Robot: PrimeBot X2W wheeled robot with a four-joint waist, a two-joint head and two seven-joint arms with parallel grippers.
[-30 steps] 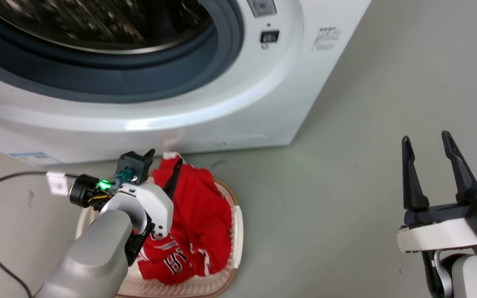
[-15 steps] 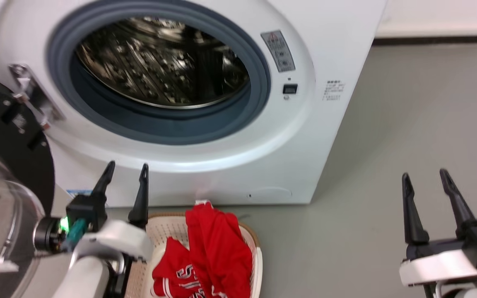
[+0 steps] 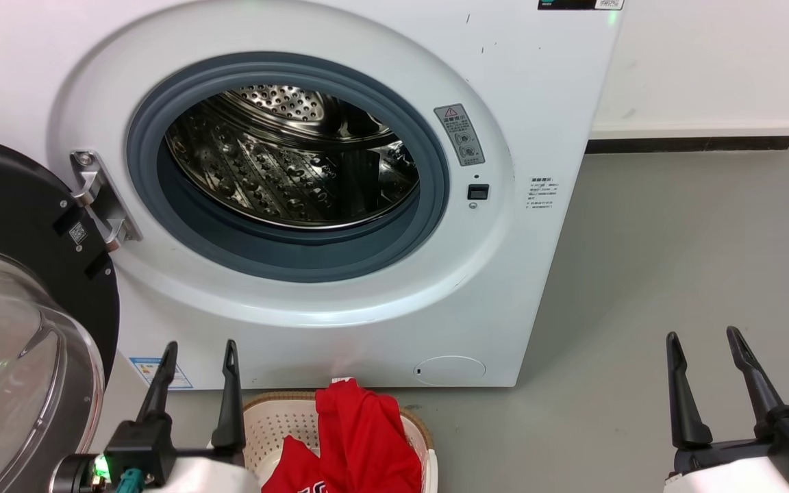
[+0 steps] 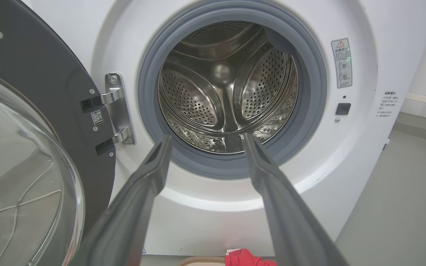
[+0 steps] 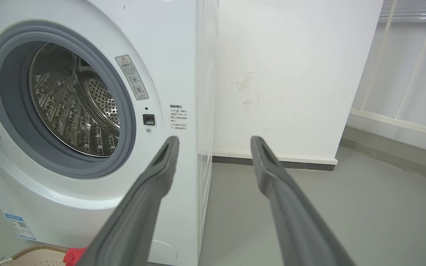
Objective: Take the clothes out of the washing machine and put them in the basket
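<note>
The left tool (image 3: 201, 346) is held low in front of the machine, its two long dark fingers pointing up and forward, spread apart with nothing between them and touching nothing. A green light glows at its wrist. In the left wrist view the same tool (image 4: 207, 137) aims straight at the lower part of the porthole, the fingertips framing the bottom of the steel drum (image 4: 227, 85).

Just to the right of this tool and a little below its fingertips sits the basket (image 3: 268, 424), on the floor right against the foot of the washing machine (image 3: 538, 103). The clothes (image 3: 360, 438) lie in it, a heap of bright red cloth that rises above the brown rim, with a scrap of white at the top. To the tool's left the door (image 3: 11, 205) stands swung wide open on its metal hinge (image 3: 100, 198), black rim above, clear glass bowl below.

The right tool (image 3: 703, 333) is well off to the right, at about the same height, fingers likewise upright, parted and holding nothing. It hangs over the bare grey floor (image 3: 675, 274), clear of the machine. Seen from its own wrist, the right tool (image 5: 216, 138) points past the machine's front corner toward the white wall (image 5: 290, 74), with the grey rubber ring (image 5: 9, 111) to its left.
</note>
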